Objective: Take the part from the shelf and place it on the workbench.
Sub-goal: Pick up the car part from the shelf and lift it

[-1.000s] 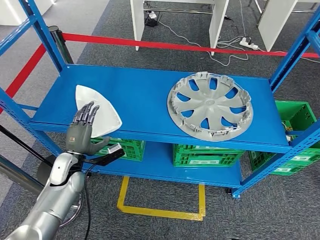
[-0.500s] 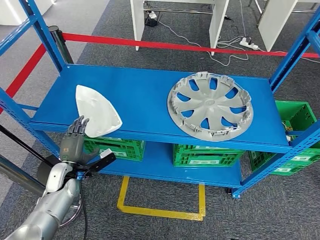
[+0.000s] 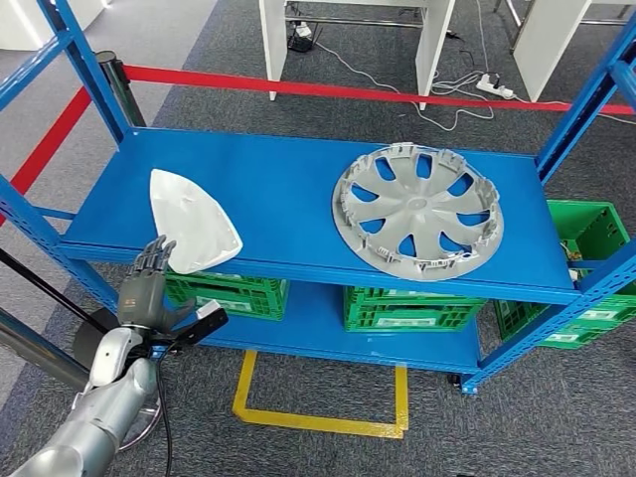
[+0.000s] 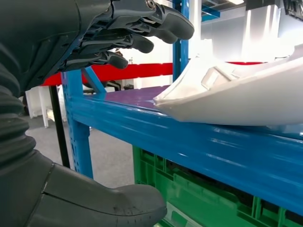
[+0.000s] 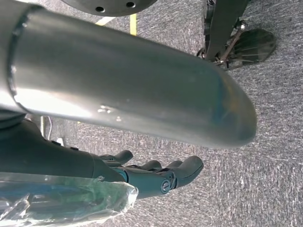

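1. Left hand [image 3: 146, 288] raised just below the shelf [image 3: 292, 189] front edge, fingers [image 4: 150, 23] spread, thumb apart, holding nothing, near the white part [image 3: 194, 221] without touching.
2. Right hand [image 5: 157, 177] hanging over grey carpet, fingers loosely extended, nothing in it.
3. White part lying flat at the shelf's left front; grey wheel cover [image 3: 417, 210] flat to the right, well apart.
4. Green crates [image 3: 408, 308] on the lower tier; red tape and yellow floor marking [image 3: 322, 417] around the rack.
5. Seen from the left wrist: part's edge [image 4: 232, 90] overhanging the shelf lip slightly.
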